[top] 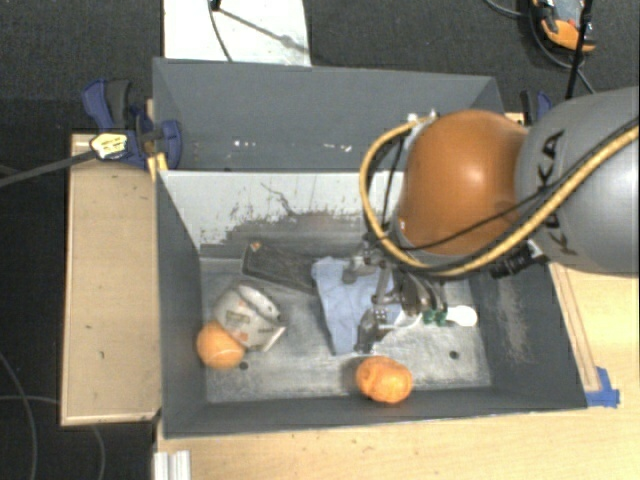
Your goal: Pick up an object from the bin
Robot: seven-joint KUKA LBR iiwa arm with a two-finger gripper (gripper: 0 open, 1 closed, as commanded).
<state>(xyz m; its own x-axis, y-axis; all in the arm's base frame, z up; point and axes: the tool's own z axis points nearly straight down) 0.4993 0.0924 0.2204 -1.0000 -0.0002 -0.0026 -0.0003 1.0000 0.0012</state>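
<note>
Down near the floor of the bin, the fingers (366, 336) hang at the right-hand edge of a pale blue cloth (335, 306), their tips pointing at its lower corner. From this angle I cannot tell whether they are apart or together, nor whether they touch the cloth. The cloth lies crumpled about the middle of the floor, a little toward the back.

Just in front of the fingers, close to the front wall, sits a roundish orange fruit (383, 379), apart from the cloth. Just to their right, partly under the wrist, lies a small white piece (458, 316) with a bit of green on it.

To the left of the cloth lies a crushed white-and-grey wrapper (250, 316), and an orange ball (219, 348) rests against its lower left side. Behind these, near the back wall, a dark flat piece (275, 265) lies tilted, its right end near the top of the cloth.

Above the fingers the wrist carries a rounded orange cover (455, 193), ringed by yellow and black cables (372, 183). The grey arm (590, 198) comes in from the right over the rim of the grey metal bin (180, 298).
</note>
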